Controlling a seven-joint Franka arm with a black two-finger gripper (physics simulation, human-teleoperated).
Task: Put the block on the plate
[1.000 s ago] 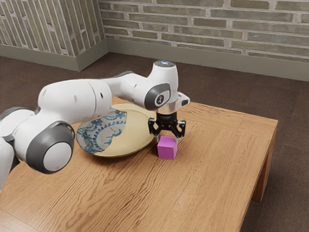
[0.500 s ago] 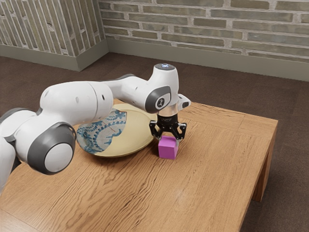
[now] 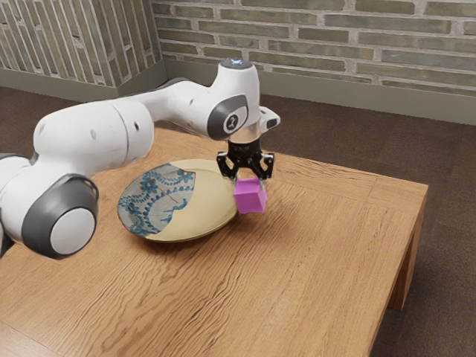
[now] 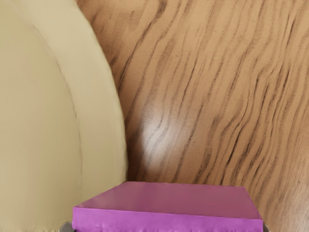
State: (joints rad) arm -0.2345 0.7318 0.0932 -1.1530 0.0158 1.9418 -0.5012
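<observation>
Magenta, smooth and cube-shaped block (image 3: 250, 199) held aloft by the black two-finger gripper (image 3: 251, 182), with fingers clamped on it from two opposite sides. Tilted slightly in that hold, over the brown wood-grained table (image 3: 312, 253), apart from its top. Placed just beside the round, shallow cream plate with a blue-and-white floral patterned section (image 3: 212, 208), near its rim at the exterior view's right; not resting on it. Turned toward the block with the plate's plain cream part, and toward the exterior view's left with the patterned part.

In the wrist view, seen at close range, with the block just under the hand and its near corner overlapping the line of the cream rim; bare wood grain visible past it.

Reaching in from the exterior view's left with the white and dark-grey jointed arm (image 3: 89, 137), bent above the plate's side of the table. Behind, backed by dark brown flooring (image 3: 357, 134) and a grey-green brick wall (image 3: 335, 37).
</observation>
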